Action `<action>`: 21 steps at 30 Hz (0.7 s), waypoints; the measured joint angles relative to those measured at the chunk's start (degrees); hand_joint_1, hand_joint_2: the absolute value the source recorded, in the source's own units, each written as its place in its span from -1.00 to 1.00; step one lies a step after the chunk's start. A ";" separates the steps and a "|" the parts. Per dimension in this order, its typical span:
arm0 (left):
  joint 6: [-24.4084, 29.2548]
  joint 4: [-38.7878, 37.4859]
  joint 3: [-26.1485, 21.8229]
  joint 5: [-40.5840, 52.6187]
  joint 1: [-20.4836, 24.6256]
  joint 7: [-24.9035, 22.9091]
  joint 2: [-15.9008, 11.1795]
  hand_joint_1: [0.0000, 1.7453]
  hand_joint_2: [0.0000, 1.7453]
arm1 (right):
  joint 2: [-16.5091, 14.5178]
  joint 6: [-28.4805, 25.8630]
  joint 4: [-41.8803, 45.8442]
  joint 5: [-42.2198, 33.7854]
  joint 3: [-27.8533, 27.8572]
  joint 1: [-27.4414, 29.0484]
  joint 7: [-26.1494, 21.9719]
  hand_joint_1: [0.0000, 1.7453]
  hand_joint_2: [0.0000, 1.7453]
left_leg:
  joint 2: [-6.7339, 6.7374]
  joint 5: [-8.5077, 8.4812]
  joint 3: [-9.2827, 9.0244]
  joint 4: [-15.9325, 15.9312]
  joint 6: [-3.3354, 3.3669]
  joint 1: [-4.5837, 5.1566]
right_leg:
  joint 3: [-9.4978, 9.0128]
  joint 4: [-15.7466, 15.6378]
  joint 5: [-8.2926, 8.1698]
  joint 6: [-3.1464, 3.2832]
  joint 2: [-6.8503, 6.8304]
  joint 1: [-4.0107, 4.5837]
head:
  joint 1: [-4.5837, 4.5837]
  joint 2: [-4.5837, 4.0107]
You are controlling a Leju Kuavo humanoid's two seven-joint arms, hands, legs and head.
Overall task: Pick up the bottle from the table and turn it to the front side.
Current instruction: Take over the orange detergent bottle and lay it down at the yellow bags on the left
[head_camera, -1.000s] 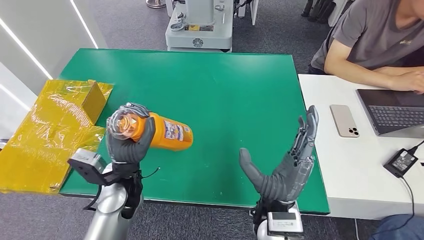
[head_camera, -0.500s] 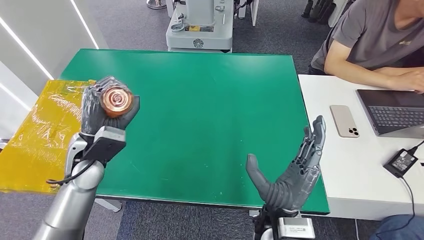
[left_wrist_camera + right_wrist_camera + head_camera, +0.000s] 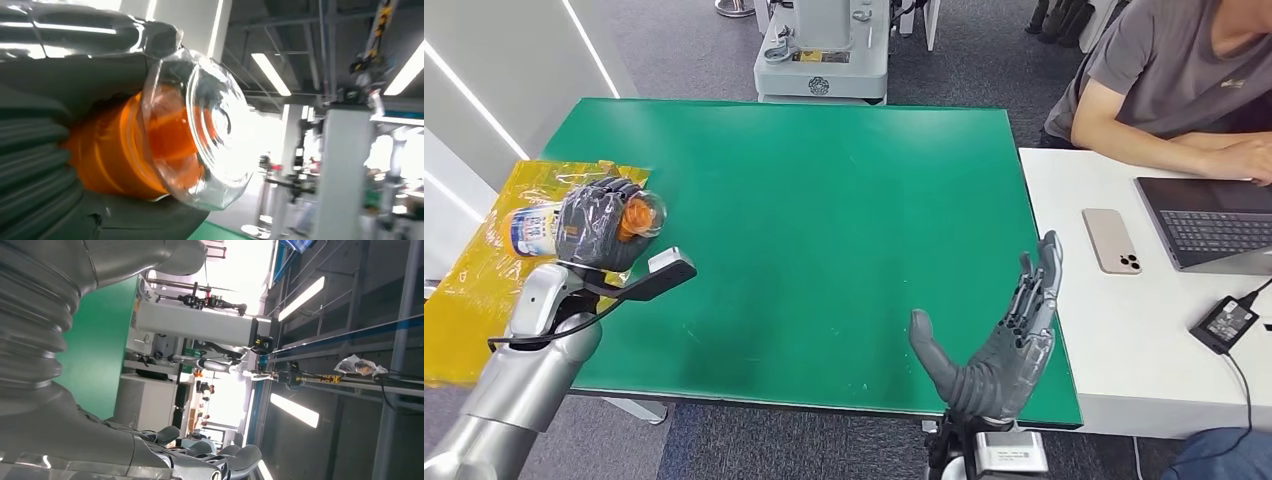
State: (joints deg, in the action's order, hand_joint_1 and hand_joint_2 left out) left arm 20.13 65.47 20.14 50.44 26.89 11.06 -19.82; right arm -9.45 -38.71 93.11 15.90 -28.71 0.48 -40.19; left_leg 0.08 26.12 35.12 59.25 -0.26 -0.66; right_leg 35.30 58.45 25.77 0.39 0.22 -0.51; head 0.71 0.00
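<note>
In the head view the left hand [image 3: 596, 222] grips the orange plastic bottle with a clear cap [image 3: 574, 222], raised sideways over the green table's [image 3: 844, 200] left edge, label end toward the yellow wrapped boxes [image 3: 484, 290]. The left wrist view adds the cap's ribbed transparent dome. The right hand [image 3: 1004, 335] stands empty, fingers spread.

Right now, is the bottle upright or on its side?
On its side: the left hand holds the bottle level, off the table, clear cap toward the table's middle.
</note>
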 joint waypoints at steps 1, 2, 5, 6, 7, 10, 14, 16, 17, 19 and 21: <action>0.59 -0.74 0.03 0.88 -0.03 -0.24 -0.37 1.00 1.00 | 0.01 -0.01 0.07 -0.26 -0.03 -0.01 0.00 -1.00 1.00 | 0.00 0.00 0.00 0.00 0.00 0.00 | 0.00 0.00 0.00 0.00 0.00 0.00 | 0.00 0.00; 1.06 -1.48 0.04 1.59 -0.12 -0.26 -0.80 1.00 1.00 | 0.01 -0.01 0.22 -0.52 -0.04 -0.01 -0.01 -1.00 1.00 | 0.00 0.00 0.00 0.00 0.00 0.00 | -0.01 0.00 0.00 0.00 0.01 0.00 | 0.01 0.00; 2.12 -4.24 0.04 4.03 -0.52 0.78 -1.99 1.00 1.00 | 0.01 -0.01 0.72 -1.72 -0.07 -0.02 -0.02 -1.00 1.00 | 0.01 0.00 -0.01 0.00 0.00 0.00 | -0.01 0.00 0.00 0.00 0.01 0.00 | 0.01 0.00; 2.45 -5.54 0.03 4.80 -0.59 1.42 -2.25 1.00 1.00 | 0.01 0.00 0.78 -2.21 -0.09 -0.04 -0.02 -1.00 1.00 | 0.00 0.00 -0.01 0.00 0.00 0.00 | -0.01 0.00 0.00 0.00 0.00 0.00 | 0.01 0.00; 2.83 -7.09 0.03 5.53 -0.57 2.12 -2.39 1.00 1.00 | 0.01 0.00 0.79 -2.66 -0.14 -0.07 -0.02 -1.00 1.00 | 0.00 0.00 -0.01 0.00 0.00 0.00 | -0.01 0.00 0.00 0.00 -0.01 0.00 | 0.00 0.00; 3.68 -11.82 0.02 6.99 -0.49 3.65 -2.51 1.00 1.00 | 0.08 0.00 0.79 -3.53 -0.53 -0.26 -0.02 -1.00 1.00 | 0.00 -0.01 -0.01 0.00 -0.01 0.00 | 0.00 0.00 -0.01 0.01 0.00 0.00 | 0.00 0.00; 4.05 -16.34 0.03 8.11 -0.10 4.60 -2.47 1.00 1.00 | 0.22 -0.01 0.78 -3.73 -1.08 -0.56 -0.02 -1.00 1.00 | 0.00 -0.01 -0.01 0.00 -0.01 -0.01 | 0.01 0.00 -0.01 0.02 0.00 0.01 | 0.00 0.00; 4.45 -19.89 0.13 10.05 1.02 6.55 -2.29 1.00 1.00 | 0.28 0.00 0.70 -4.14 -1.43 -1.03 -0.01 -1.00 1.00 | 0.00 -0.01 -0.01 0.00 -0.02 -0.01 | 0.01 0.00 -0.01 0.02 0.00 0.01 | -0.01 0.00; 4.69 -22.13 0.27 11.38 1.83 7.64 -2.12 1.00 1.00 | 0.29 0.00 0.61 -4.35 -1.67 -1.40 -0.01 -1.00 1.00 | 0.00 -0.02 -0.01 0.00 -0.02 -0.01 | 0.01 0.00 -0.01 0.02 0.00 0.01 | 0.00 0.00; 5.03 -26.87 0.85 14.25 3.81 8.74 -1.50 1.00 1.00 | 0.28 0.00 0.37 -4.50 -2.21 -2.22 -0.01 -1.00 1.00 | 0.00 -0.03 -0.02 0.00 -0.04 -0.01 | 0.01 0.00 -0.01 0.02 -0.01 0.01 | 0.01 0.00; 5.14 -31.19 1.75 16.99 5.82 8.28 -0.57 1.00 1.00 | 0.25 0.01 0.04 -4.39 -2.67 -2.96 -0.01 -1.00 1.00 | -0.02 -0.04 -0.02 0.00 -0.05 -0.01 | 0.00 0.00 -0.02 0.02 -0.03 0.01 | -0.01 0.00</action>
State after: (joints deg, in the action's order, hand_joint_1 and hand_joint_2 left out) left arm 25.27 34.28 21.89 67.43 32.71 19.34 -20.39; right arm -9.20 -38.71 93.14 11.51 -31.38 -2.48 -40.21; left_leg 0.06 26.07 35.09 59.26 -0.31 -0.67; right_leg 35.30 58.45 25.75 0.41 0.19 -0.51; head 0.71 0.00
